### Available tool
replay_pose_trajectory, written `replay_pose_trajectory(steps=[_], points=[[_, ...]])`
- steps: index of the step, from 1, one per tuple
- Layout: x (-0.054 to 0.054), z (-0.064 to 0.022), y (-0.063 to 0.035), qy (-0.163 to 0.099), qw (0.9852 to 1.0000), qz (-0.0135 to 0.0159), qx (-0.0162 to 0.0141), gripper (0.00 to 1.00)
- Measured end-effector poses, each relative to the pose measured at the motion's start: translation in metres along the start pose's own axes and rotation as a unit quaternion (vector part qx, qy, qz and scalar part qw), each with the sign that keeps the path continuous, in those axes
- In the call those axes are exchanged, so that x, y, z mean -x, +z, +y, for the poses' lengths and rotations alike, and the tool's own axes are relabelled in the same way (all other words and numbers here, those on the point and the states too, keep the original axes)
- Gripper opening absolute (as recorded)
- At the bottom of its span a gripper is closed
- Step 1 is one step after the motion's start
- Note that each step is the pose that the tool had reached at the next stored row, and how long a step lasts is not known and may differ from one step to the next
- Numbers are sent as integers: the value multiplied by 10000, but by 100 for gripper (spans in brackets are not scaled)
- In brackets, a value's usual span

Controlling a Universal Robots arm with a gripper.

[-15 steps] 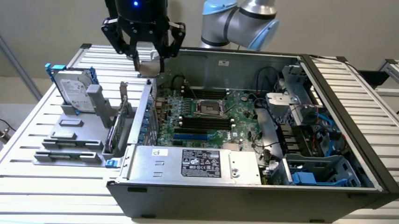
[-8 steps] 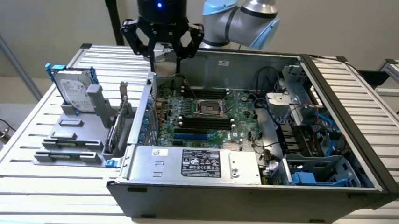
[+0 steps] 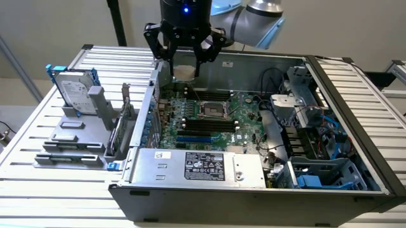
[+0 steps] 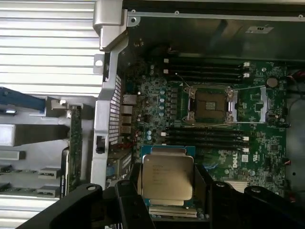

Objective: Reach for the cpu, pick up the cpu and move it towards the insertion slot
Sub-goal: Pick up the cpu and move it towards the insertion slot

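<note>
My gripper (image 3: 184, 72) hangs above the back left corner of the open computer case, shut on the cpu (image 3: 184, 72), a small flat square chip. In the wrist view the cpu (image 4: 167, 177) shows its silver top face with printed text, clamped between the black fingers (image 4: 127, 200). The insertion slot (image 3: 214, 110), a square socket with a silver frame and dark centre, lies on the green motherboard, lower and toward the exterior view's right of the cpu. In the wrist view the insertion slot (image 4: 210, 105) sits apart from the held chip, with black memory slots between them.
The black computer case (image 3: 190, 194) lies open on a slatted metal table (image 3: 38, 190). A silver hard drive with blue rails (image 3: 75, 92) stands upright in a grey holder at the exterior view's left. Cables and blue drive bays (image 3: 317, 175) crowd the case's right side.
</note>
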State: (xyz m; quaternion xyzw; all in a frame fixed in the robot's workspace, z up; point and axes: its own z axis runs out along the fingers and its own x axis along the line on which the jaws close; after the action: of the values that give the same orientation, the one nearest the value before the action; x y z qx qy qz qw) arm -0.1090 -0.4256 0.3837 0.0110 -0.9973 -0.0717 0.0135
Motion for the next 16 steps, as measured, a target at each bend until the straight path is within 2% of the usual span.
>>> replay_pose_trajectory(steps=[7, 11, 16], points=[[321, 70, 104, 0, 10000, 1, -27, 54], [476, 176, 163, 1, 10000, 1, -60, 54], [615, 340, 236, 3, 9999, 2, -110, 54]])
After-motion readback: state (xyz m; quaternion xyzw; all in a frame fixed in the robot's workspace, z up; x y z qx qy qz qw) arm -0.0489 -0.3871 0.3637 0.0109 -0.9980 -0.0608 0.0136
